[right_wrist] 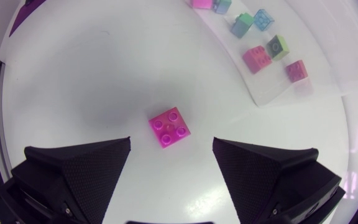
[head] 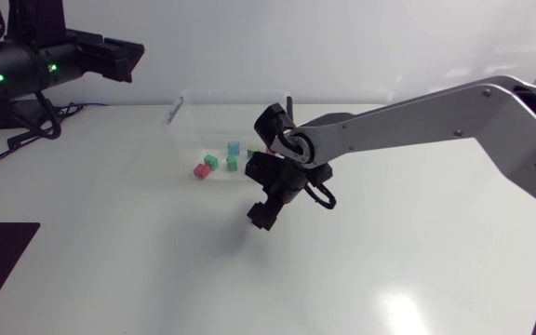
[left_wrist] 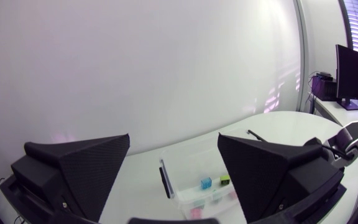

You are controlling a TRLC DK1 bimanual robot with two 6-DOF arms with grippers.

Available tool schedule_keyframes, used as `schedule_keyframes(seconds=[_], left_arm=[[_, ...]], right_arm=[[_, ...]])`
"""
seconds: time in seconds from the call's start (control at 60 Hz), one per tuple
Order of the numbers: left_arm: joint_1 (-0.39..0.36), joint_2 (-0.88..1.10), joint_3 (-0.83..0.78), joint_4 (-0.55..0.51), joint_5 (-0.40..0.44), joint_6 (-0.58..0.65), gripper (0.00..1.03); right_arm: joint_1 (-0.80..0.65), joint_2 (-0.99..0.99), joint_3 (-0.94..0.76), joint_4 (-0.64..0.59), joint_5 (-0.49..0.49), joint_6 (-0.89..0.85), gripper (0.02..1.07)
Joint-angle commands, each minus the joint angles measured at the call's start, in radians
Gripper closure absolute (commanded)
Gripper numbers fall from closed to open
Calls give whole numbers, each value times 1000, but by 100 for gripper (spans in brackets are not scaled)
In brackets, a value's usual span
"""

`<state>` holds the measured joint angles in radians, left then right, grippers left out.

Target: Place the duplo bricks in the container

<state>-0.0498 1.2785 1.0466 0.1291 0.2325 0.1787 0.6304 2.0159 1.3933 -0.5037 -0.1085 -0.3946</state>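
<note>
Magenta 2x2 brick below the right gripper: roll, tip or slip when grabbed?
Magenta brick sits flat, studs up, on the white table: likely won't roll or tip. Looks like rigid moulded plastic, so probably stiff and light. Its sides sit skewed to the open right gripper, so it may twist or slide as fingers close.

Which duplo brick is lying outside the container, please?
The magenta four-stud brick, alone on the table below the right gripper; the other bricks sit inside the clear container.
</note>
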Motion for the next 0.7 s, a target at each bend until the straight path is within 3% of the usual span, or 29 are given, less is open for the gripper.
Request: schedule_keyframes(seconds=[0.0, 0.267, 0.683], left_arm=[[15, -71, -82, 7, 19, -8, 5], [54, -197, -184, 4, 64, 19, 5], [96, -257, -247, -2, 113, 53, 5]], right_arm=[[-14, 46, 32, -36, -20, -78, 9], [-24, 122, 165, -182, -77, -254, 8], [-8, 247, 325, -334, -56, -320, 9]])
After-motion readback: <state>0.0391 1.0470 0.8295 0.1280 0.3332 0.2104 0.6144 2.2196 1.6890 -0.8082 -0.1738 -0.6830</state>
